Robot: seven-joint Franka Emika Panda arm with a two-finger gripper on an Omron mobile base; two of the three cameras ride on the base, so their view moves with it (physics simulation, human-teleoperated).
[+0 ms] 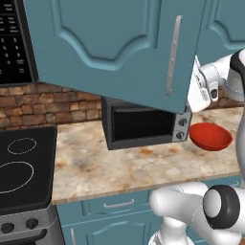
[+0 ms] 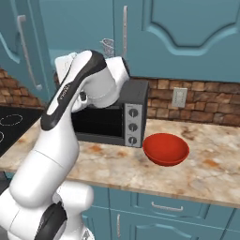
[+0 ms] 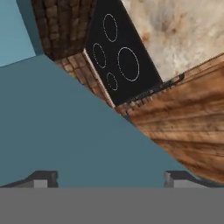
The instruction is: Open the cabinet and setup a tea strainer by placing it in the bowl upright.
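Observation:
The cabinet's left door [image 1: 110, 43] is swung out over the counter, its silver bar handle [image 1: 174, 55] near the free edge. My gripper [image 1: 194, 91] is at that door's right edge, just below the handle. In the hand view the gripper [image 3: 109, 177] is open, both dark fingertips [image 3: 43, 177] wide apart with the flat teal door face [image 3: 65, 131] close in front. The tea strainer [image 2: 108, 47] shows as a small silver mesh shape in the opened cabinet, just above my arm. The red bowl [image 2: 166, 149] sits empty on the counter, right of the toaster oven.
A black toaster oven [image 1: 143, 125] stands on the marble counter [image 1: 105, 167] under the open door. A black stovetop [image 1: 24, 162] lies to the left, a microwave [image 1: 14, 43] above it. The right cabinet door [image 2: 187, 28] is shut. Teal drawers [image 2: 164, 206] run below the counter.

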